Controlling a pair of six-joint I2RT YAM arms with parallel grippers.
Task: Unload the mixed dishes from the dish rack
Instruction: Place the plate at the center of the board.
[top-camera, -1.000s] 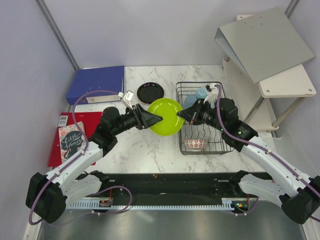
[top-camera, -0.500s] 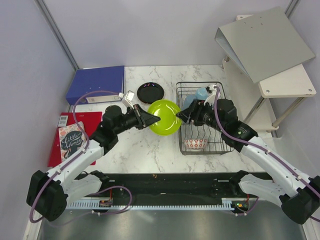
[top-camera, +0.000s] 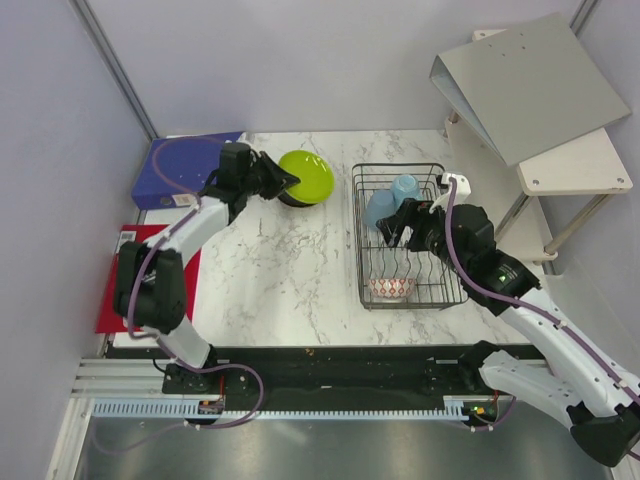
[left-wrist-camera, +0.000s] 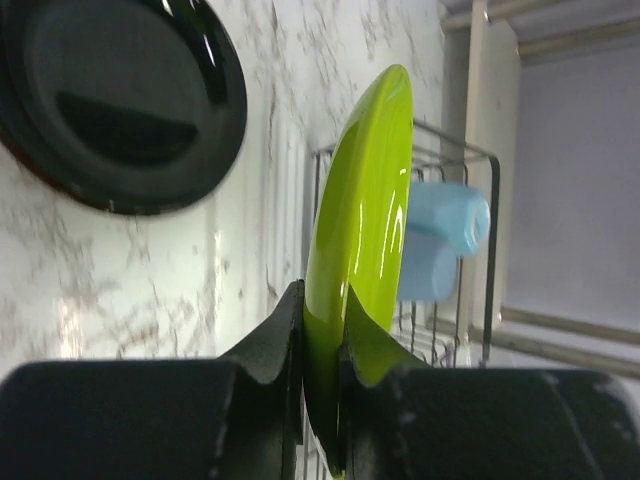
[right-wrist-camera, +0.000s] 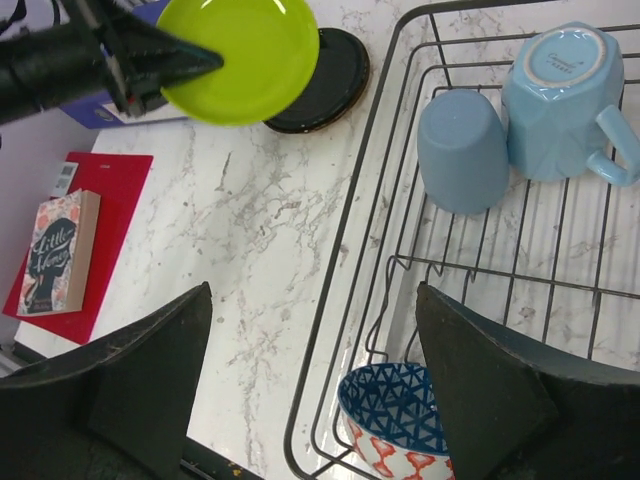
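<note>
White marbled counter (top-camera: 290, 290) fills the scene, and the dish rack (top-camera: 358, 250) stands at its right side.

Left of the dish rack, the lime green plate (top-camera: 306, 176) is carried in the air above the black plate (left-wrist-camera: 120, 100), which lies flat on the counter. The green plate is held only by a narrow bite on its rim and is seen nearly edge-on from the wrist. A slip in that grip is judged possible. If the plate were let go while tilted or too high, it could strike the black plate, chip, or skid off it.

Inside the dish rack, two light blue cups (right-wrist-camera: 462, 150) rest at the far end and a patterned bowl (right-wrist-camera: 390, 425) at the near end. That is one bowl, not two nested. A finger could be caught on the wires during a descent, or a cup could be nudged and rolled.

The left end effector (left-wrist-camera: 322, 310) is pressed together on the green plate's rim. The right end effector (right-wrist-camera: 312, 300) is spread wide above the dish rack, and nothing is held or touched by it.
</note>
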